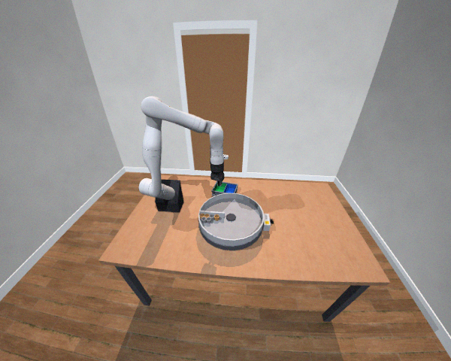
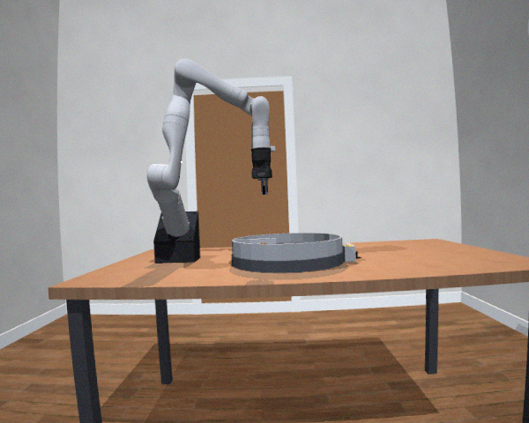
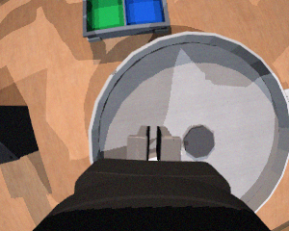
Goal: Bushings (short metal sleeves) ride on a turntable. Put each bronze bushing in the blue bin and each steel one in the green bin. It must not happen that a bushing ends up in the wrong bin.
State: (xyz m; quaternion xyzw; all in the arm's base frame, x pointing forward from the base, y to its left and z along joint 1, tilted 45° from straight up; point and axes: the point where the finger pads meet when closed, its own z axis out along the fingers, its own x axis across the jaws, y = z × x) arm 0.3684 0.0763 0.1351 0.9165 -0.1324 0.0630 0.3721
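My gripper (image 1: 219,183) (image 2: 264,193) (image 3: 152,138) points down high over the turntable side of the table. Its fingers stand almost together, with a narrow gap and nothing seen between them. The round grey turntable (image 1: 232,241) (image 2: 287,251) (image 3: 282,120) has a raised wall. Several bushings stand close together on its left side by a light divider, bronze ones (image 1: 216,217) and steel ones (image 1: 208,219). The wrist view does not show them. The green bin (image 1: 220,188) (image 3: 105,14) and the blue bin (image 1: 231,189) (image 3: 144,11) sit side by side behind the turntable. No bushing shows in the visible parts of the bins.
A dark round hub (image 1: 231,216) (image 3: 198,141) is at the turntable's centre. A small white box (image 1: 267,222) (image 2: 349,252) with a yellow mark and a black knob is at its right side. The arm's black base (image 1: 170,201) (image 2: 176,250) stands left of the turntable.
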